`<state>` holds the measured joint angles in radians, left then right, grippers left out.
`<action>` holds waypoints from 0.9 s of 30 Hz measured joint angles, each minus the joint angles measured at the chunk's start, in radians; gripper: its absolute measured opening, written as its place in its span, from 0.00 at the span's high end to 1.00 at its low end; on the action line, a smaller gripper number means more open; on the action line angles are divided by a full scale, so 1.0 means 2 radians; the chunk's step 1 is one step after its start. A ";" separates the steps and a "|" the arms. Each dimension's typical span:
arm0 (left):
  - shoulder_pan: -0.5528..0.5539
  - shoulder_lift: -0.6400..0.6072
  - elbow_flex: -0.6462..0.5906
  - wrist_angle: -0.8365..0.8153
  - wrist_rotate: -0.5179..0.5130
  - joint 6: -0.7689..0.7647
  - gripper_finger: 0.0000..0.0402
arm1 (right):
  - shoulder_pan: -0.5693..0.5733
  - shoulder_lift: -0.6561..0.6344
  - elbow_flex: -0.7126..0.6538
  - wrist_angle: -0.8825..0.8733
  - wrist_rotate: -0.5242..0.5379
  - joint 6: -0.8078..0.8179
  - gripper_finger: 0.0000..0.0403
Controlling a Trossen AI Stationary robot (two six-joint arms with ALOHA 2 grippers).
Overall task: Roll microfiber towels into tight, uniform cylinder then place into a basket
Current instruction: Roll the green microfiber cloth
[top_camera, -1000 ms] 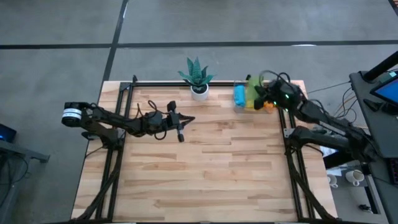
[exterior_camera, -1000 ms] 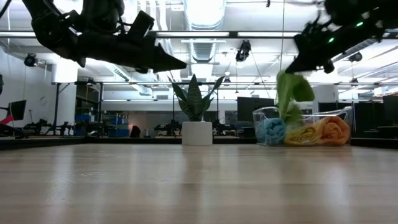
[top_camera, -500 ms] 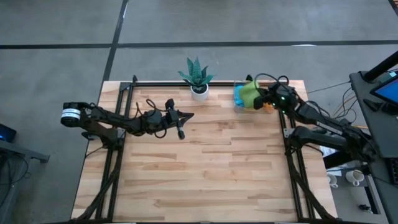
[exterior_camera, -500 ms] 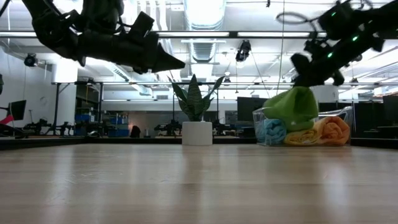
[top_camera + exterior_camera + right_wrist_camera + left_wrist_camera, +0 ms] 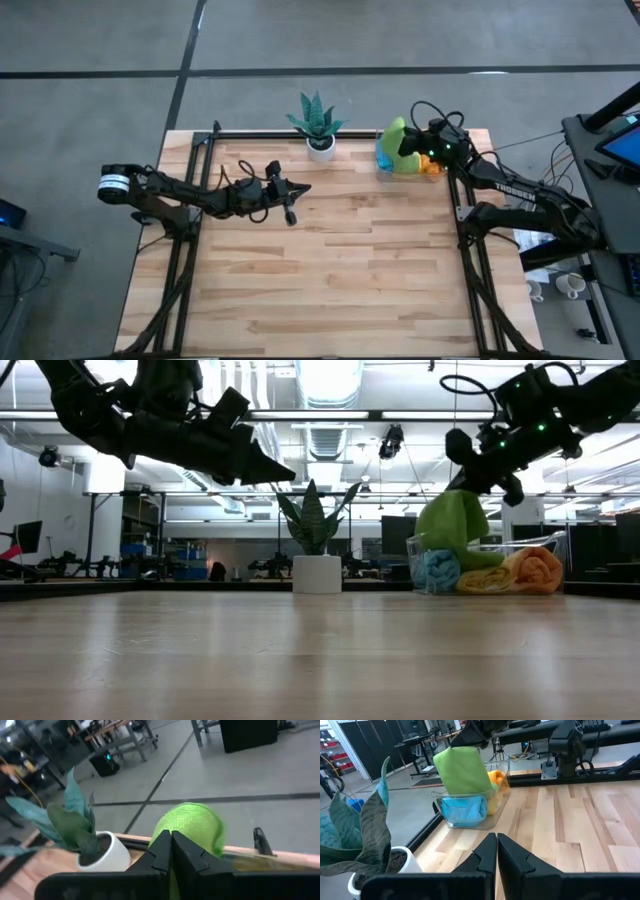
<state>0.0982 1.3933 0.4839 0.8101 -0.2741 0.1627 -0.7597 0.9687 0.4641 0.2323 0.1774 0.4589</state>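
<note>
Right gripper [image 5: 408,146]: clamped on the soft green unrolled microfiber towel [image 5: 452,525], above the clear plastic rectangular basket [image 5: 468,814] at the tabletop's far right edge.
Handling: light, limp.
Left gripper [image 5: 306,189]: closed, empty.

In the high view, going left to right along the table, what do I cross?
Left claw, shut and empty over bare wood → potted plant → light blue towel at the basket's left end → green towel held by the right claw → orange towel.
</note>
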 joint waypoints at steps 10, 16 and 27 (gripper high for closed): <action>0.000 0.000 0.000 -0.003 0.000 0.000 1.00 | 0.000 -0.003 -0.092 0.117 0.000 0.110 0.98; -0.001 0.000 0.000 -0.003 0.000 0.000 1.00 | 0.000 -0.003 -0.148 0.172 -0.001 0.164 0.98; 0.000 0.000 0.000 -0.002 0.001 0.000 1.00 | 0.000 -0.002 -0.167 0.172 0.003 0.165 0.95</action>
<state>0.0975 1.3932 0.4843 0.8059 -0.2729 0.1627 -0.7597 0.9646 0.1307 0.5770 0.1841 0.7892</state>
